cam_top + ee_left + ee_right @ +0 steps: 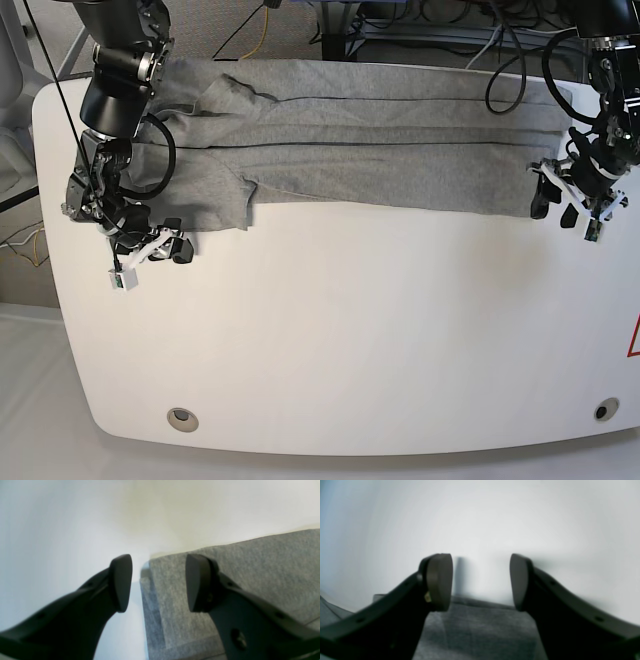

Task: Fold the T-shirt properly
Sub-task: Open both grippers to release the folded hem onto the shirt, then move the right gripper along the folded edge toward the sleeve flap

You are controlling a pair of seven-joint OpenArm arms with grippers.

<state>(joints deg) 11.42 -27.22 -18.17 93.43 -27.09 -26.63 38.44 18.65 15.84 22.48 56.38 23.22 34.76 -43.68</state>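
The heather-grey T-shirt (380, 150) lies flat across the far half of the white table, its long near edge running left to right, a sleeve (215, 200) at the left end. My left gripper (555, 203) stands open at the shirt's right near corner. In the left wrist view that corner (225, 575) lies under the open left gripper (159, 582), one finger over cloth and the other over bare table. My right gripper (168, 243) is open just off the sleeve's near edge. In the right wrist view the cloth edge (475, 630) lies below the empty right gripper (480, 580).
The white table (330, 340) stretches toward the front, with two round holes (181, 418) near its front edge. Cables (420, 30) hang beyond the far edge. A red mark (634, 335) shows at the right rim.
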